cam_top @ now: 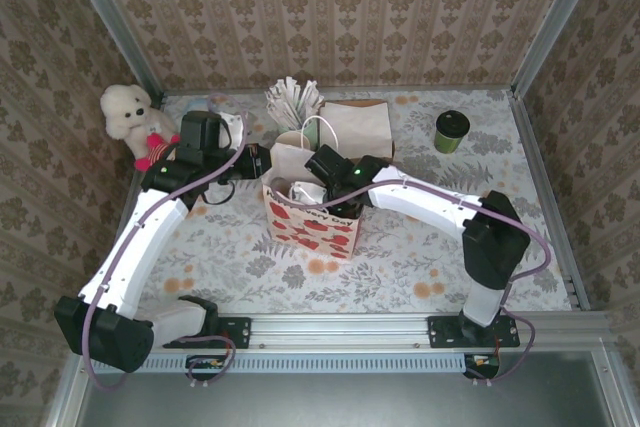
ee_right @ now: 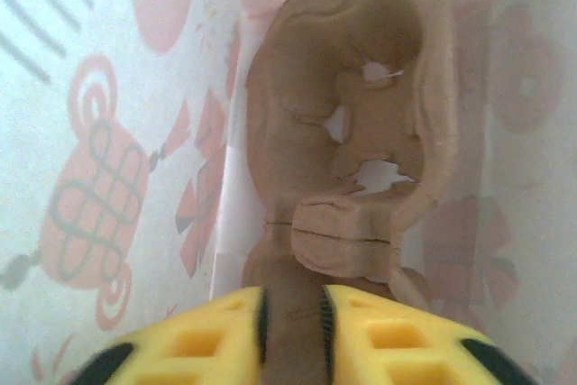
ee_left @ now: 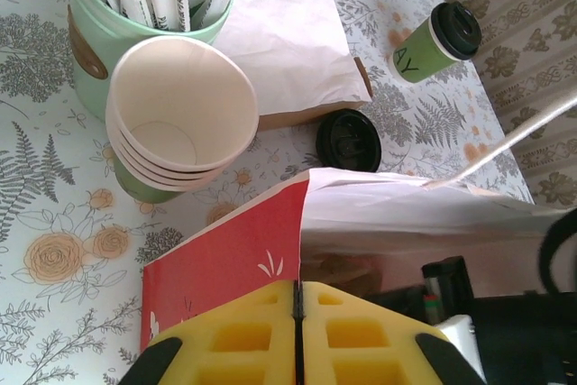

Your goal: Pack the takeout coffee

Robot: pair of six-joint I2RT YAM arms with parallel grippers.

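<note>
Yellow pads (ee_left: 234, 340) of my left gripper (ee_left: 297, 288) sat pressed together in the left wrist view, pinching the red rim of the gift bag (ee_left: 225, 259). The takeout coffee (ee_left: 435, 41) stood upright well beyond it, past a flat black lid (ee_left: 348, 139). Through the right wrist, my right gripper (ee_right: 293, 299) was partly open above a brown pretzel-shaped piece (ee_right: 352, 132) inside the bag. From above, my 2 grippers were at the bag, the coffee well apart at the table (cam_top: 400, 267)'s far right.

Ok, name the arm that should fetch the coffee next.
Probably right. The coffee stands on the far right, its side. The left gripper pinches the bag rim; the right gripper is partly open above the brown carrier.
</note>
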